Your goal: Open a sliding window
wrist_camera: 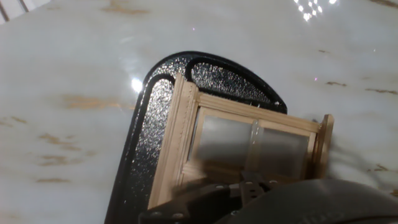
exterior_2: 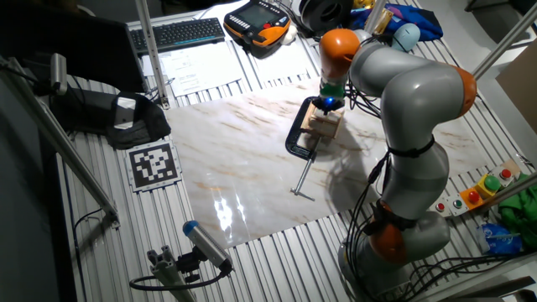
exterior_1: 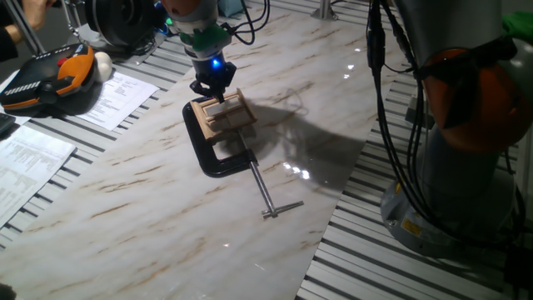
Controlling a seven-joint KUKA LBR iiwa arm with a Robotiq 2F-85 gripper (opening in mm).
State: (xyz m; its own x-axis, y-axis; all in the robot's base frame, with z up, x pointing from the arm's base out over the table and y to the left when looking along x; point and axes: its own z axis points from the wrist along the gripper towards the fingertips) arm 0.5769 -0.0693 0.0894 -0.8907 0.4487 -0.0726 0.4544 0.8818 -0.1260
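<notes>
The sliding window (exterior_1: 223, 112) is a small tan wooden frame with two pale panes. It lies on the marble tabletop, held in the jaw of a black C-clamp (exterior_1: 215, 154). My gripper (exterior_1: 212, 87) is right above the window's far edge, pointing down. In the hand view the window (wrist_camera: 249, 144) fills the middle. The fingertips (wrist_camera: 252, 186) show close together at the bottom, over the window's near frame bar, with nothing held between them. The other fixed view shows the window (exterior_2: 324, 126) under the gripper (exterior_2: 328, 106).
The clamp's long steel screw (exterior_1: 265, 193) sticks out toward the table's front. A teach pendant (exterior_1: 46, 75) and papers (exterior_1: 117, 96) lie at the left. The robot base (exterior_1: 466, 125) stands at the right. A keyboard (exterior_2: 176, 33) lies at the back.
</notes>
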